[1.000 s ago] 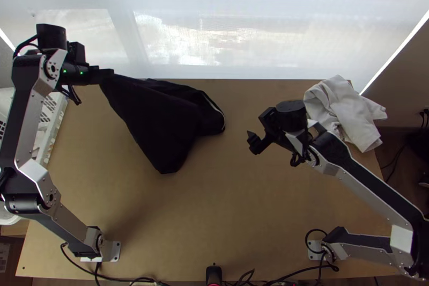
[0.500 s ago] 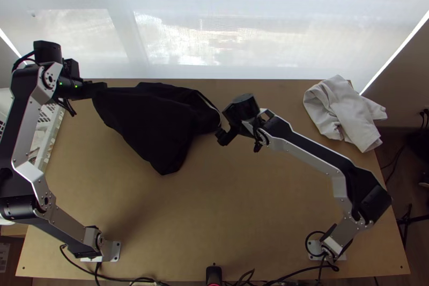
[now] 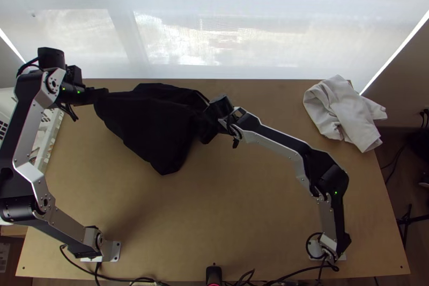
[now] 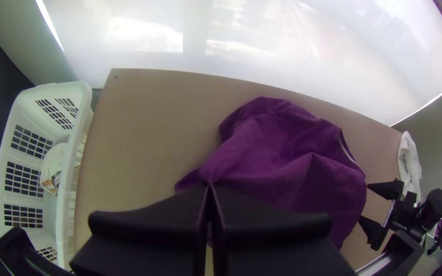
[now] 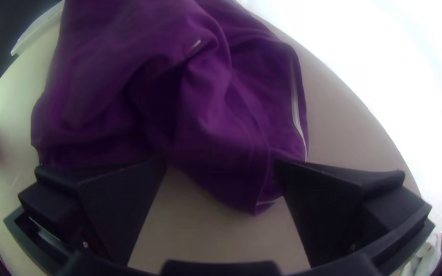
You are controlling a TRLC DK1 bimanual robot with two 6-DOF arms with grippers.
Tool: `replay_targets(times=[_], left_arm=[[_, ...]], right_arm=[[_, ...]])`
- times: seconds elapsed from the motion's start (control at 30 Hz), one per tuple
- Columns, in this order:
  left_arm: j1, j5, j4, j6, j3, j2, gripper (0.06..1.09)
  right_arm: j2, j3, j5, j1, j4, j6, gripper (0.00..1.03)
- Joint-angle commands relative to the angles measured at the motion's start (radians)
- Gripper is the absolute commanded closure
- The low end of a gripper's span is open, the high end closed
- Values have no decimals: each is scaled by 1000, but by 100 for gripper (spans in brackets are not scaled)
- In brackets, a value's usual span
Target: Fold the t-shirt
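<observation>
Loosely bunched, the t-shirt (image 3: 145,125) lay on the worktop's (image 3: 230,205) far half.
The left claw (image 3: 106,90) was closed on one end; the right claw (image 3: 208,132) (wide apart, gripping nothing) stood at the opposite end.

Left gripper (image 3: 104,92) pinched together, right gripper (image 3: 208,129) spread wide

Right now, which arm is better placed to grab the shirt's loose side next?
Probably the right: the right gripper is open at the loose side of the t-shirt, near its white trim. The left gripper is already shut on cloth.
</observation>
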Motion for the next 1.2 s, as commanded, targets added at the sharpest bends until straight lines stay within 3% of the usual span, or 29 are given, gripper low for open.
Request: replay_targets(times=[0.0,0.03,0.1,0.17,0.43,0.93,1.17], left_arm=[[2,1,13,8,-24,0,105],[4,1,13,11,-24,0,105],[5,1,15,13,-26,0,105],[8,1,15,16,-28,-2,105],[14,18,16,17,-23,-17,105],[-38,134,54,51,57,-256,105],[-174,134,88,97,80,-416,105]], right_arm=[[114,95,-7,30,-24,-17,18],[128,107,-14,32,-39,-31,35],[142,119,-21,33,-48,-49,81],[142,119,-24,32,-53,-68,100],[-22,66,-24,-22,-77,-77,100],[-476,58,-13,-143,-318,-103,100],[-639,59,71,-140,-350,-167,100]])
